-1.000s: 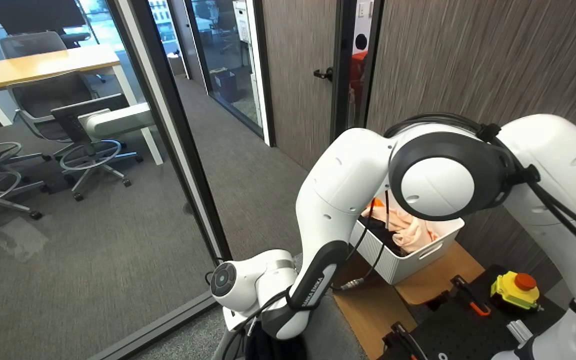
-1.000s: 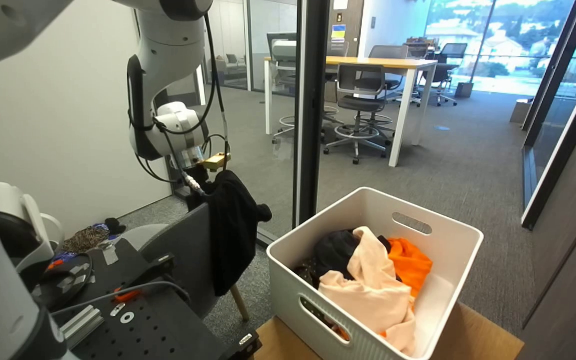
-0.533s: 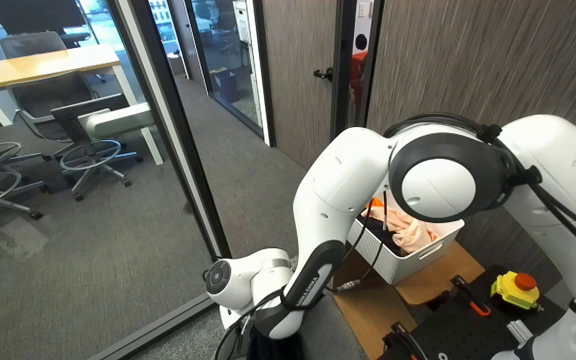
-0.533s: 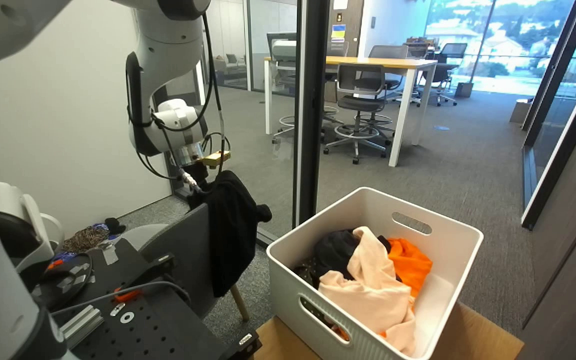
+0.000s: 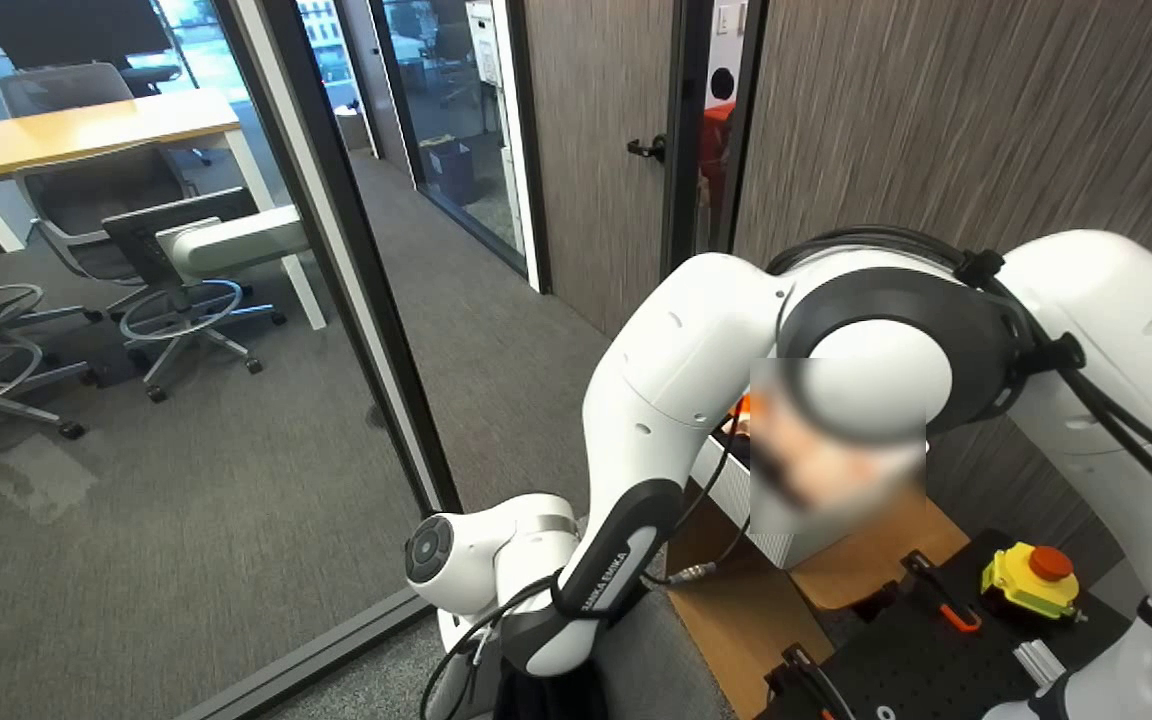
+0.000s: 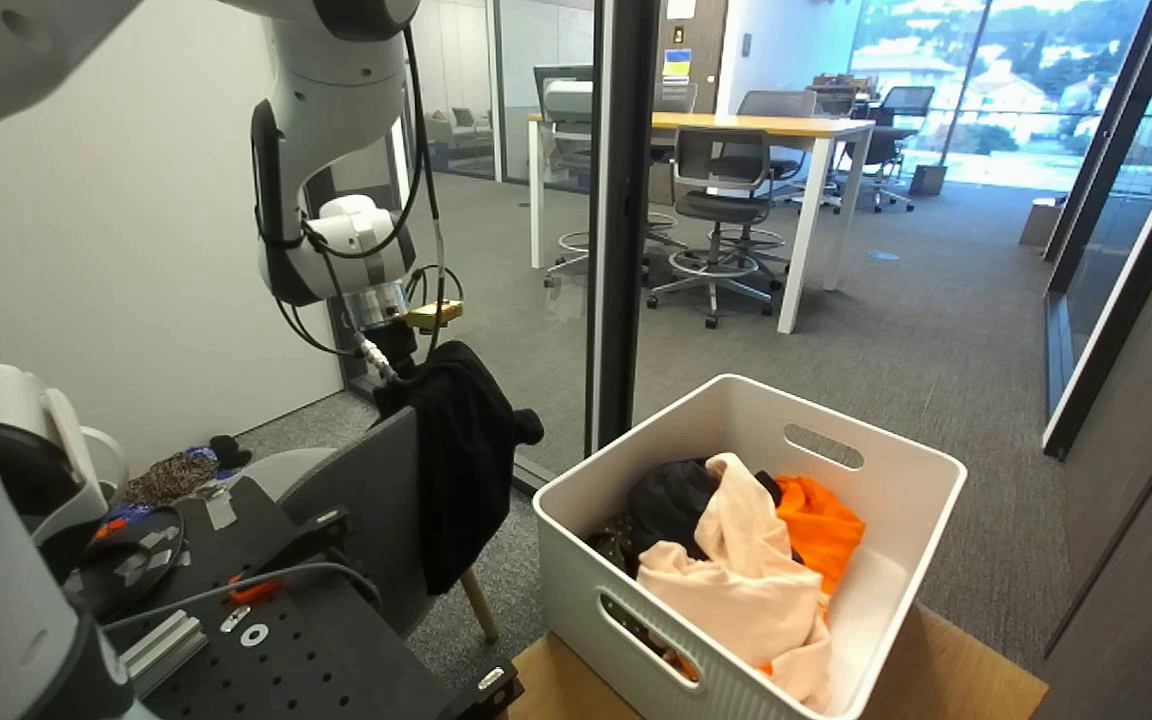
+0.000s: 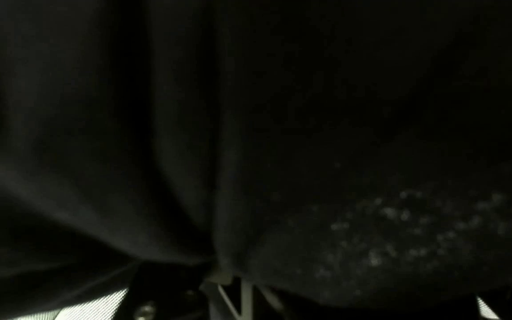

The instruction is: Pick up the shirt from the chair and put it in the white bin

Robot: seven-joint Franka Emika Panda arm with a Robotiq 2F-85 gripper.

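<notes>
From the left in an exterior view, the white arm (image 6: pixel 341 135) reaches past the black table (image 6: pixel 366 640) to the grey chair (image 6: pixel 366 510). The black shirt (image 6: pixel 466 470) is draped over the chair's back, its longer end hanging down the side toward the white bin (image 6: pixel 568 580). The gripper (image 7: pixel 228 274) looks closed on the shirt — in the wrist view, folds run together to a pinch at its tips. Farther right, the bin stands apart from the chair, holding peach cloth (image 6: pixel 746 605), orange cloth (image 6: pixel 824 530) and dark cloth (image 6: pixel 669 500).

The lift is probably the step in hand. A shallow pinch might slip once the full weight hangs from it; a fold caught on the chair's back could drag the chair along; carried too low, the loose end might snag on the bin's rim.

One exterior view shows the gripper at the top of the shirt, by the chair's back; the wrist view is filled almost wholly by dark fabric. In an exterior view a red button (image 5: pixel 1050 562) on a yellow box (image 5: pixel 1028 588) is in sight, but there much of the bin is blurred out.
</notes>
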